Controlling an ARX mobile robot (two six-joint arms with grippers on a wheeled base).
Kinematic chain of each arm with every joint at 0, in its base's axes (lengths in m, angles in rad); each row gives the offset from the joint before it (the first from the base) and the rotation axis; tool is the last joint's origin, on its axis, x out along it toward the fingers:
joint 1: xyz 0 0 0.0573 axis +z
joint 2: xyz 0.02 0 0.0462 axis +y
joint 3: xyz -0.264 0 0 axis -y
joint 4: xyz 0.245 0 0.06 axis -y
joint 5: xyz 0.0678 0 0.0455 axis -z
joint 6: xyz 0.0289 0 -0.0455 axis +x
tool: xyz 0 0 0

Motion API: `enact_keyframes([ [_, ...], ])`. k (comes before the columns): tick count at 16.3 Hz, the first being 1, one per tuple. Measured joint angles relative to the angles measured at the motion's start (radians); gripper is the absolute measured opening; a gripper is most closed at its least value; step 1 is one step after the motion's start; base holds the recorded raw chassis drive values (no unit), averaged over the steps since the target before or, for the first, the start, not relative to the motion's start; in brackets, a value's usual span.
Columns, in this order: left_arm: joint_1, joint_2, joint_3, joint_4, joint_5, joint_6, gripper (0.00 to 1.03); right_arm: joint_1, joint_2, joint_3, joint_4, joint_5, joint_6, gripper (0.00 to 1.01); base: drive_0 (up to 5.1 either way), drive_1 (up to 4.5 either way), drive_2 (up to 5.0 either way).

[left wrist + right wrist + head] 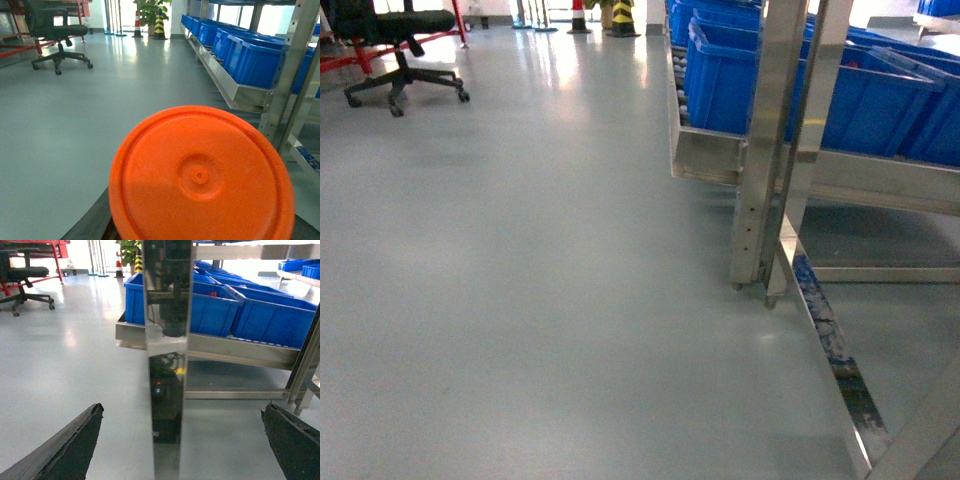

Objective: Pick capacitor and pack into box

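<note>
Between our right hand's (182,440) widely spread fingers (65,445) stood a shiny metal post (167,365); an orange disc (200,175) hid our left hand, most likely gripped by it.

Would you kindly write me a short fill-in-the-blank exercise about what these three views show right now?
1. The bins on the metal rack are ____ in colour.
2. In the left wrist view, a round ____ disc fills the foreground.
3. The office chair standing on the floor is ____.
4. The right gripper has its jaws wide ____.

Missing words: blue; orange; black; open
</note>
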Motion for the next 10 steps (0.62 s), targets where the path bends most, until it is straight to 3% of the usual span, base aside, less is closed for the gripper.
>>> enact_keyframes([
  [10, 0.000, 0.000, 0.000, -0.002, 0.000, 0.000, 0.44, 0.000, 0.000, 0.000, -0.002, 0.000, 0.000, 0.98, -4.8, 2.62, 2.6],
])
